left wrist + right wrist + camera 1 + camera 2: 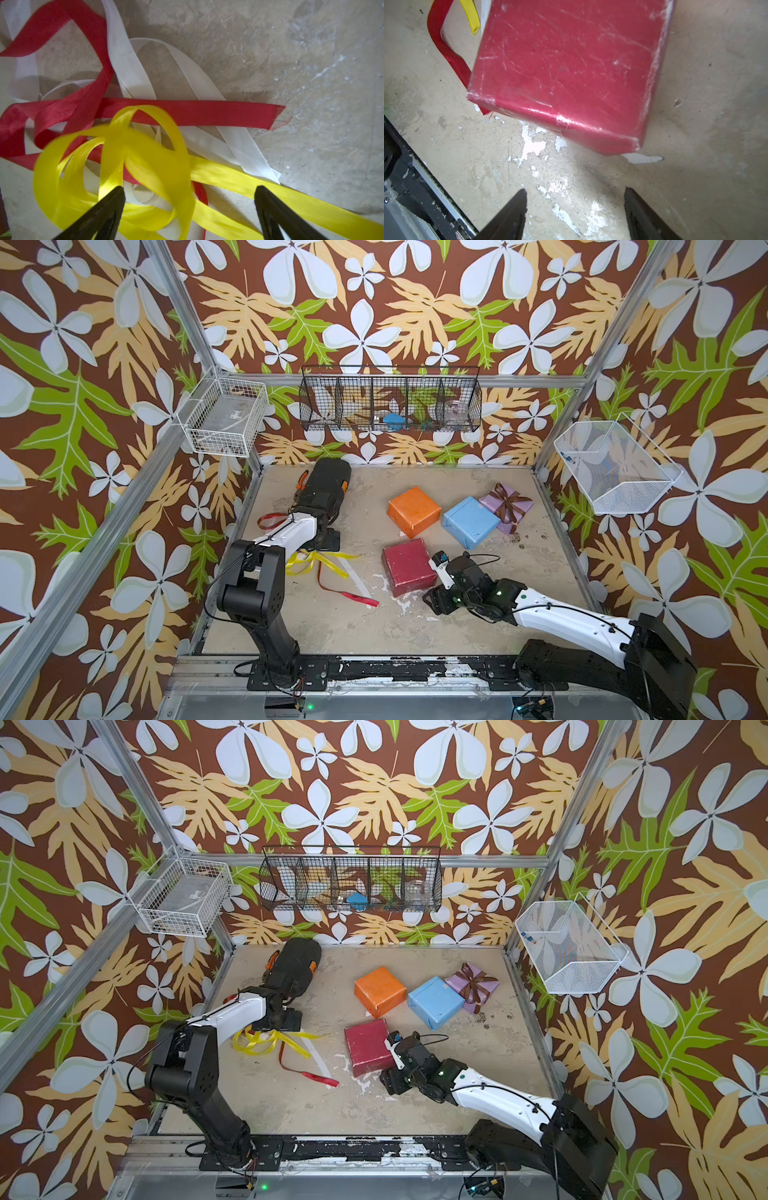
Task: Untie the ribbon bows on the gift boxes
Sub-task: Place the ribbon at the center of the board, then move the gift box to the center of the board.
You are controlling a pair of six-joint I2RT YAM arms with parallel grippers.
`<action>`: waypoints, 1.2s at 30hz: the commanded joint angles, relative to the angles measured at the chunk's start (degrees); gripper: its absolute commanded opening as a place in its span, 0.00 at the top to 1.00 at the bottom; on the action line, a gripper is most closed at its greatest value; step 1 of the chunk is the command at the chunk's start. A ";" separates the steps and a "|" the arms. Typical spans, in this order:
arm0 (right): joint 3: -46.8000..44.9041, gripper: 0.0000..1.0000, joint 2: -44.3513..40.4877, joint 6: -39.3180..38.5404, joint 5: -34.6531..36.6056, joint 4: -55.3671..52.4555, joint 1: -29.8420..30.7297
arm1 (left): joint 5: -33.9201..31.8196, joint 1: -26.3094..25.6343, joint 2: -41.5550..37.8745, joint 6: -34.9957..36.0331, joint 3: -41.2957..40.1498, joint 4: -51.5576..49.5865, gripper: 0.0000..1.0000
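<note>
Four gift boxes stand on the table: dark red (pixel 409 566) (pixel 571 72), orange (pixel 413 510), light blue (pixel 469 522) and lilac (pixel 507 504). Only the lilac one carries a tied bow, the brown ribbon (pixel 509 499). Loose yellow (pixel 145 155), red (pixel 187 112) and white (pixel 133 68) ribbons lie tangled on the table left of the dark red box. My left gripper (pixel 190 191) hangs open just above the yellow strip, gripping nothing. My right gripper (pixel 576 192) (pixel 432 601) is open over bare table at the dark red box's near right corner.
A black tool case (pixel 328 485) lies at the back left behind my left arm. Wire baskets hang on the walls: white (pixel 224 418), black (pixel 390 398), white mesh (pixel 615 466). The table's front rail (pixel 415 176) runs close to my right gripper.
</note>
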 commanded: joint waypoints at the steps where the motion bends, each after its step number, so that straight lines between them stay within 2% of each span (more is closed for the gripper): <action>1: -0.93 0.34 1.82 1.72 -0.31 7.40 0.12 | 1.25 -0.17 -4.50 0.93 -0.84 2.15 0.00; 3: -0.64 0.35 3.71 1.47 -0.17 9.44 0.13 | 3.18 -0.18 -6.51 0.53 -1.86 3.81 0.00; 8: 1.46 0.35 9.54 0.41 2.06 14.04 0.14 | 1.25 -0.20 -11.78 -0.34 -3.55 7.07 0.00; 13: 5.60 0.33 18.28 0.65 4.28 20.60 0.14 | 10.92 -0.15 -23.03 -0.70 -9.33 18.08 0.00; 17: 11.32 0.29 24.92 0.91 8.84 24.50 0.05 | 11.00 -0.12 -27.75 -1.04 -11.83 21.60 0.00; 25: 31.41 0.28 40.07 -0.61 11.63 26.33 -0.10 | 8.70 -0.16 -31.63 0.39 -14.25 23.15 0.00; 29: 44.01 0.25 47.12 -2.44 11.84 21.04 -0.65 | 8.76 -0.21 -32.40 0.49 -14.44 23.28 0.00; 32: 49.40 0.24 47.20 -4.22 11.39 16.64 -1.01 | 9.07 -0.14 -32.68 0.72 -14.65 23.48 0.00; 36: 45.78 0.23 38.83 -5.19 9.26 15.08 -2.56 | 12.88 -0.14 -32.32 0.81 -14.42 23.42 0.00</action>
